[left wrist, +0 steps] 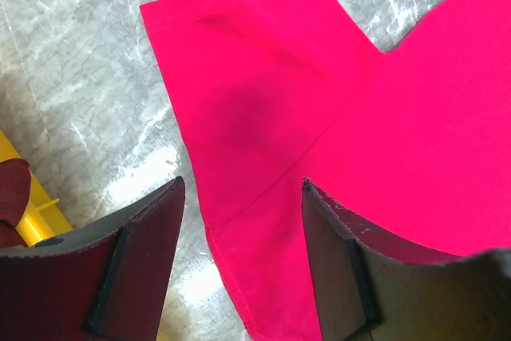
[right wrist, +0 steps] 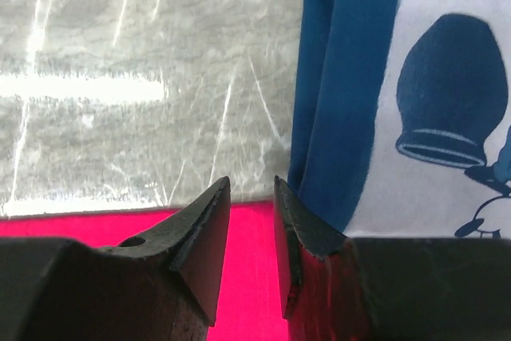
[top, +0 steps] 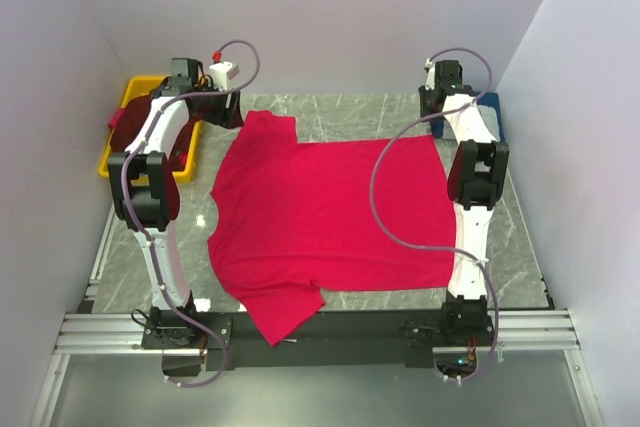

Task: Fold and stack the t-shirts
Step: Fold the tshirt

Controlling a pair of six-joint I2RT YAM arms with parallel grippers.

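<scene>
Two arms: reach from the near edge to the far corners of the grey marbled table (top: 340,117), pale walls all round, crimson t-shirt (top: 330,217) spread flat between. Left gripper (left wrist: 243,189): hovers over a sleeve, jaws wide apart, empty; right gripper (right wrist: 251,185): hangs at the crimson hem beside the navy t-shirt (right wrist: 335,77), jaws narrowly parted, gripping nothing. Shows only at the right wrist: white cartoon print (right wrist: 399,165).

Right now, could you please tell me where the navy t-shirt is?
The navy t-shirt lies at the table's far right corner, partly hidden behind the right arm in the top view, just beyond the red t-shirt's corner and beside the right pincer.
</scene>
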